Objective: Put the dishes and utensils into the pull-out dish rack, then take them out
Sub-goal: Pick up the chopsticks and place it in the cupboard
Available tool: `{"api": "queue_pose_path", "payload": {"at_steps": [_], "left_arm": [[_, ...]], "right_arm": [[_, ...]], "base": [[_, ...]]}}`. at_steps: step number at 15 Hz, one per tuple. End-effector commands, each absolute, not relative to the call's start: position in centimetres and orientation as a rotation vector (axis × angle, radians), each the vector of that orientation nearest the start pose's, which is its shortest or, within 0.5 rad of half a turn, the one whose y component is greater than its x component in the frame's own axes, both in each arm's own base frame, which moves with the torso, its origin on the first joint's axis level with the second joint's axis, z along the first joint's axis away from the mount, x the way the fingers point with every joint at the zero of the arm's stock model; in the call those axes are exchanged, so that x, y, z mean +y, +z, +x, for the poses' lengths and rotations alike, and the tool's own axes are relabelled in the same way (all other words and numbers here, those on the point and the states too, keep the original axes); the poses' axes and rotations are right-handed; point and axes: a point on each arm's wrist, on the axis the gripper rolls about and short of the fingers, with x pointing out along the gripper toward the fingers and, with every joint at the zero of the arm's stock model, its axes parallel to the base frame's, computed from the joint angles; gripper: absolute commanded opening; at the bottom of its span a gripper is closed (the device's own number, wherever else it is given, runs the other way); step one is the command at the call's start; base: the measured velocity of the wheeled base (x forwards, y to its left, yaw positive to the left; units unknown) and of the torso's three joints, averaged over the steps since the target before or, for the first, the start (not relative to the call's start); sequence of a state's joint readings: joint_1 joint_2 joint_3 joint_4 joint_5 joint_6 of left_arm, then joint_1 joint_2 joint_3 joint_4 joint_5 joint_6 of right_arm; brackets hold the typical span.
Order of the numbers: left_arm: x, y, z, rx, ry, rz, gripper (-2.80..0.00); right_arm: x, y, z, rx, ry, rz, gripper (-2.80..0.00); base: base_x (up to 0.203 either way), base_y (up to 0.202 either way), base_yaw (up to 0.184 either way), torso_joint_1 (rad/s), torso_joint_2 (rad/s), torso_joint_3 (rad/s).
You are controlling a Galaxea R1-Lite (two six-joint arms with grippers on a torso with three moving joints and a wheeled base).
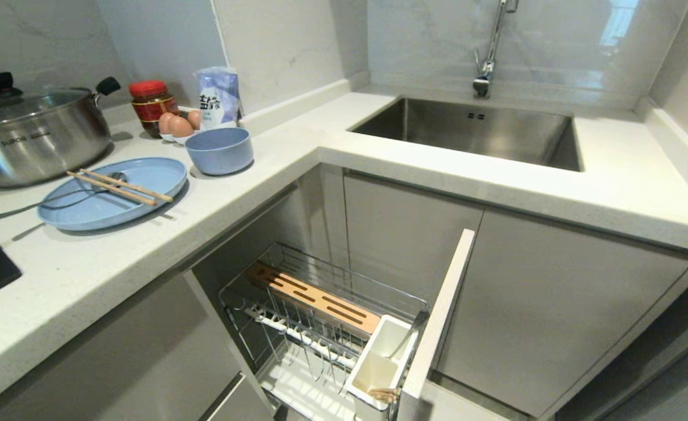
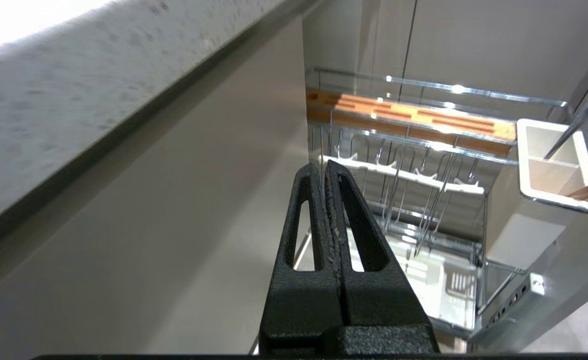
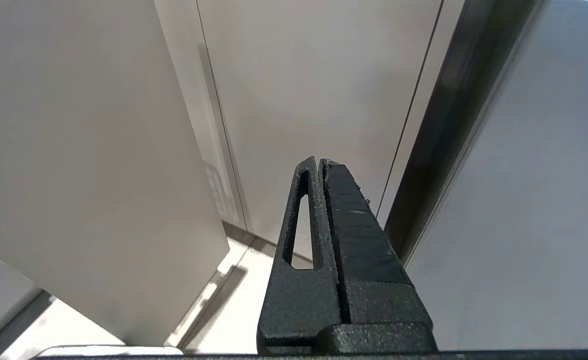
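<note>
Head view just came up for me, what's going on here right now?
Nothing is being handled at the moment. The pull-out dish rack stands open below the counter, with its plate slots bare. The plate lies on the counter with the chopsticks and a spoon across it; the bowl sits beside it. The caddy already holds some utensils. The left gripper, shut and holding nothing, hangs by the rack; the right gripper, shut, faces the cabinet fronts.
</note>
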State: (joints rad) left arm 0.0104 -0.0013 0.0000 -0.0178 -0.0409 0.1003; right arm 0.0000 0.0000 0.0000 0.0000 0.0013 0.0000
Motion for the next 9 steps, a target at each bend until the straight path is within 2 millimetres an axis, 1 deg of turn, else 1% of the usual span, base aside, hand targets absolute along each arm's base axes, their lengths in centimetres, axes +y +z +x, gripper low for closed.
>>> {"api": "queue_pose_path", "payload": {"at_steps": [1,9], "left_arm": [[-0.12,7.37,-2.18,-0.008,-0.03,0.1,-2.8],[-0.12,7.37,-2.18,-0.008,-0.03,0.097,-2.8]], "right_arm": [[0.0,7.55,-2.28,0.0,0.002,0.0,-2.8],[0.0,7.55,-2.28,0.0,0.002,0.0,-2.8]], "base": [[0.0,0.0,0.0,-0.002,0.0,-0.212],[0.0,0.0,0.0,0.002,0.0,-0.197]]}}
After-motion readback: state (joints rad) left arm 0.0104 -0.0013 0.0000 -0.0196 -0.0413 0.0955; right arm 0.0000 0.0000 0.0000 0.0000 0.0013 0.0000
